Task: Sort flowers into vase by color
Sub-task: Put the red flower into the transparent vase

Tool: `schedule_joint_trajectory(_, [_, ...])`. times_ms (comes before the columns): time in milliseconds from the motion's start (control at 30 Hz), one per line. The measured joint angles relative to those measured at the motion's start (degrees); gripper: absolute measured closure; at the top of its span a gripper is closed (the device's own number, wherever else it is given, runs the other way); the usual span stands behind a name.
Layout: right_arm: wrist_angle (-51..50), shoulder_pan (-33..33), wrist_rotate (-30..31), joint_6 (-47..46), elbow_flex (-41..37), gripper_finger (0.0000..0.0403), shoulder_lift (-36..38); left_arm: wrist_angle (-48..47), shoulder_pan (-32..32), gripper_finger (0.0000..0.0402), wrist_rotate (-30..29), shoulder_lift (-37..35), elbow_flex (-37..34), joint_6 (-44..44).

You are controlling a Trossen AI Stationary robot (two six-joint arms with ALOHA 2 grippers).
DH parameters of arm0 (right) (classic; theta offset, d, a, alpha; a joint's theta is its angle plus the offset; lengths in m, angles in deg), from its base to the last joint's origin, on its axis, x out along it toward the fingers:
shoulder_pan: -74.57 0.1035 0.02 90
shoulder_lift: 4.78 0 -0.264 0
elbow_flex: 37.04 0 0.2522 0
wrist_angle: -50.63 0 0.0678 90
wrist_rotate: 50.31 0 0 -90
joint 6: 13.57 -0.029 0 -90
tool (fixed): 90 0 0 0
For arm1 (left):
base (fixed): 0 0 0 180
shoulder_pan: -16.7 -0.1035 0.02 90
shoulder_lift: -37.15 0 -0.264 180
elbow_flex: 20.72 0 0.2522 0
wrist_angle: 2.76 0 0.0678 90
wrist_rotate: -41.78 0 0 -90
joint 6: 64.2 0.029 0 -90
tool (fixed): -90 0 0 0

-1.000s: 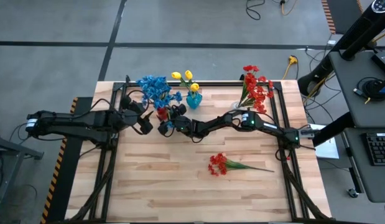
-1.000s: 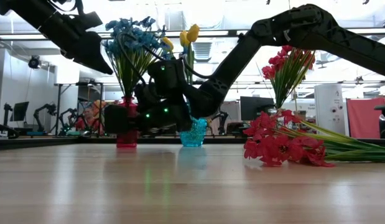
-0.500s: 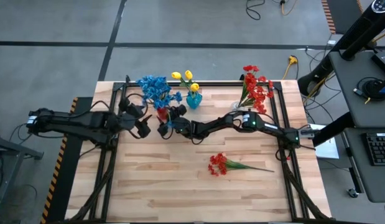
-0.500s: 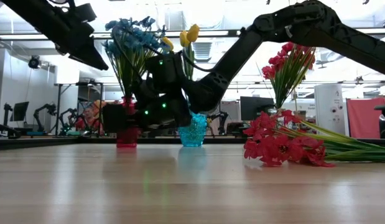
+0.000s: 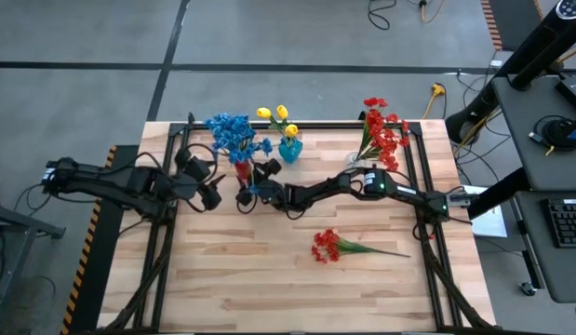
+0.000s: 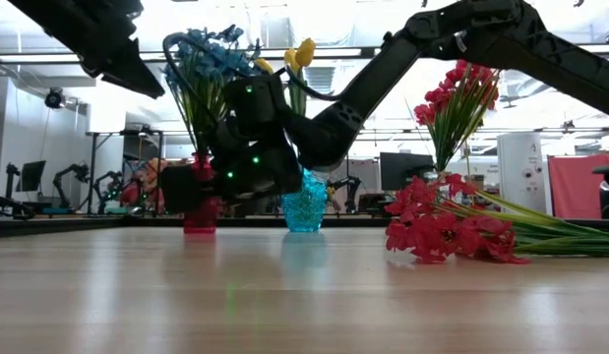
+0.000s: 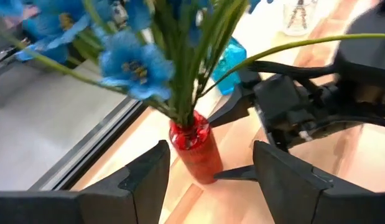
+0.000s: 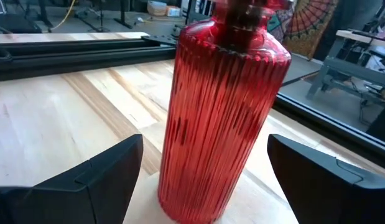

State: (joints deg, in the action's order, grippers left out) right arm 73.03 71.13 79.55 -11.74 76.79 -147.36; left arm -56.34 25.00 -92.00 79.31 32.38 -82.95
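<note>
A ribbed red vase (image 8: 220, 112) stands on the table's far side and holds blue flowers (image 5: 234, 135). Next to it a blue vase (image 5: 289, 149) holds yellow flowers (image 5: 274, 113). Near the far right, red flowers (image 5: 381, 130) stand in a clear vase. One red spray (image 5: 329, 245) lies flat on the table's middle. My right gripper (image 8: 204, 138) is open, one finger on each side of the red vase's lower body with a gap showing. My left gripper (image 7: 211, 144) is open, left of the red vase and raised above it.
A black metal frame (image 5: 418, 177) runs along the table's far, left and right sides. My right arm (image 5: 362, 181) stretches low across the far half, in front of the blue vase. The near half of the wooden table (image 5: 269, 288) lies bare apart from the red spray.
My left gripper has drawn back from the red vase toward the table's left edge and risen. My right gripper has edged a little toward the red vase. The vases and the lying spray have stayed in place.
</note>
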Motion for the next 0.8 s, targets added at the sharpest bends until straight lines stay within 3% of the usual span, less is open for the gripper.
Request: schedule_joint_trajectory(800, [-3.1,1.7,4.4,3.9,0.0,0.0067,2.6,-1.5,3.1,0.02,-1.7,0.0,0.4,-2.3])
